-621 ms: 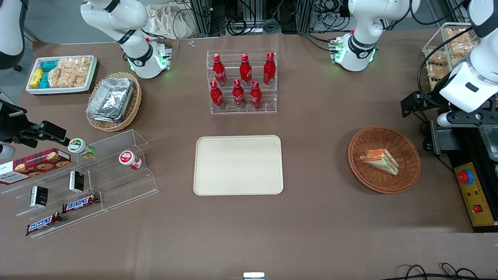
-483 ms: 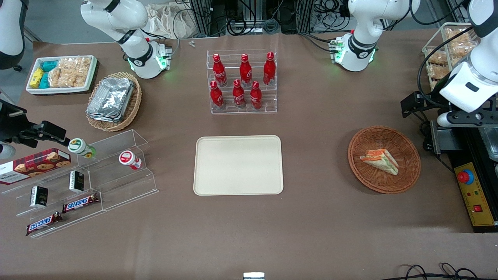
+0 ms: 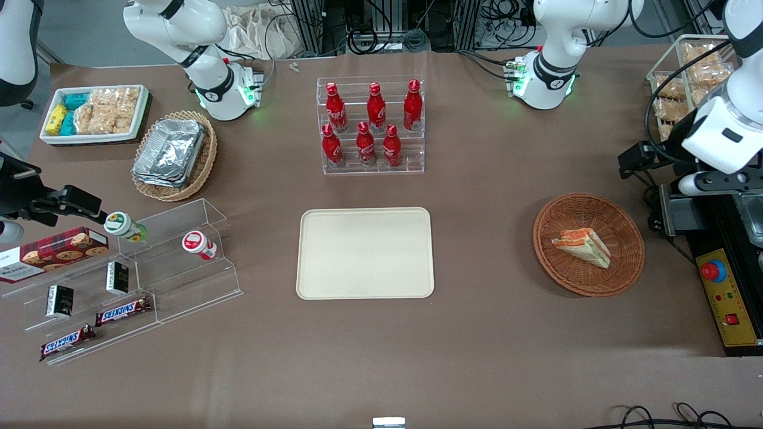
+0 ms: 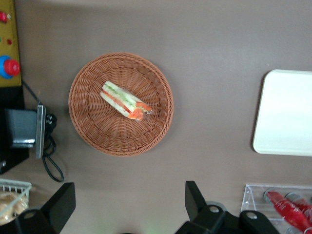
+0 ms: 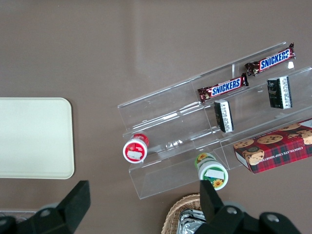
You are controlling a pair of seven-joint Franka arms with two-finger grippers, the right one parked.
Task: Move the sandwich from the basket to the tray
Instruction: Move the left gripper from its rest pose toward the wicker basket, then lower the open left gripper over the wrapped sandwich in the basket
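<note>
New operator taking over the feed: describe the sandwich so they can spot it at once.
Find the cream tray mid-table, then look toward the working arm's end to the round reddish-brown wicker basket. The sandwich lies alone in it: a wrapped triangular wedge, pale bread with orange and green layers. The open gripper hangs above the table beside the basket.

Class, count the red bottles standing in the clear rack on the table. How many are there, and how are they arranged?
6 red bottles: three on the rack's upper step, three on the lower step nearer the front camera. None seems hidden. The gripper hovers open above the table, away from them.
</note>
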